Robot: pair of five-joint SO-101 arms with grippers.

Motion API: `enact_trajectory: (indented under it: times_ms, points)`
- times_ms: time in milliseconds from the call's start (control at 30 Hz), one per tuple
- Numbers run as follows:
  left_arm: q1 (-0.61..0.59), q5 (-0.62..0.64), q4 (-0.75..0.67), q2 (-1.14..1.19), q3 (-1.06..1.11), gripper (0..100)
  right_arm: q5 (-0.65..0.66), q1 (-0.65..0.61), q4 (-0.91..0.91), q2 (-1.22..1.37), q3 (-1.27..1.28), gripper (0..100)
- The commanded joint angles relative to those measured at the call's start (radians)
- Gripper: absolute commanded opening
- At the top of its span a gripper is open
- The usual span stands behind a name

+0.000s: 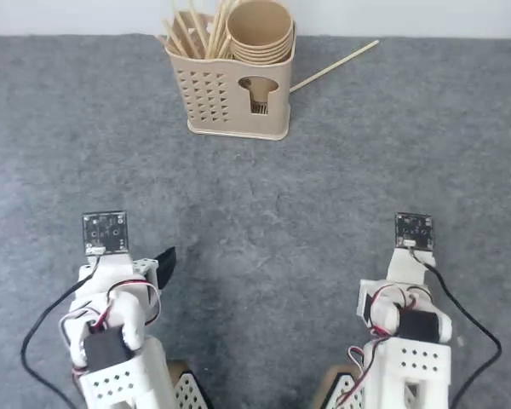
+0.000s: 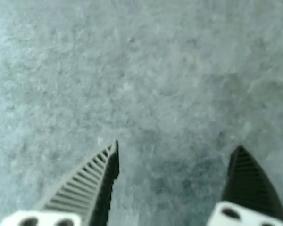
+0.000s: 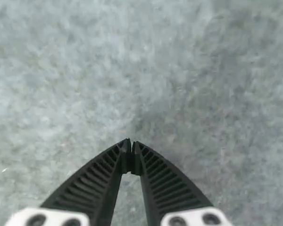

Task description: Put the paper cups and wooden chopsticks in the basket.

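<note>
A beige perforated basket (image 1: pixel 232 102) stands at the far middle of the grey carpet. Stacked paper cups (image 1: pixel 260 32) sit in its right half and several wooden chopsticks (image 1: pixel 196 30) stand in its left half. One more chopstick (image 1: pixel 334 66) lies on the carpet just right of the basket, slanting away. My left gripper (image 2: pixel 177 150) is open over bare carpet at the near left, with one dark finger (image 1: pixel 165 260) showing in the high view. My right gripper (image 3: pixel 131 143) is shut on nothing, low over the carpet at the near right.
Both arm bases (image 1: pixel 119 358) (image 1: pixel 404 341) stand at the near edge with cables looping beside them. Grey carpet (image 1: pixel 281 196) stretches between the arms and the basket. A pale wall strip runs along the far edge.
</note>
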Motion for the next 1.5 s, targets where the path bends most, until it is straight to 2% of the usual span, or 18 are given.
enact_trajectory:
  times_ms: [0,233,367,1000,1100,1333,1467]
  points:
    - [0.005,-0.008,-0.023,-0.023,0.010,35,0.018,0.008,-0.008,-0.071,0.032,0.8]
    - [0.002,-0.009,-0.015,-0.023,0.041,35,0.017,0.019,0.087,-0.269,0.086,0.8]
    - [0.003,-0.014,0.055,-0.020,0.042,35,0.017,0.019,0.145,-0.390,0.110,0.8]
    - [0.003,-0.012,0.051,-0.014,0.042,35,0.017,0.015,0.137,-0.367,0.110,0.8]
    - [0.003,-0.014,0.051,-0.014,0.042,29,0.017,0.015,0.137,-0.367,0.110,0.8]
    - [0.008,-0.014,0.051,-0.014,0.042,5,0.017,0.015,0.137,-0.367,0.110,0.8]
    - [0.008,-0.014,0.051,-0.014,0.042,1,0.017,0.015,0.137,-0.367,0.110,0.8]
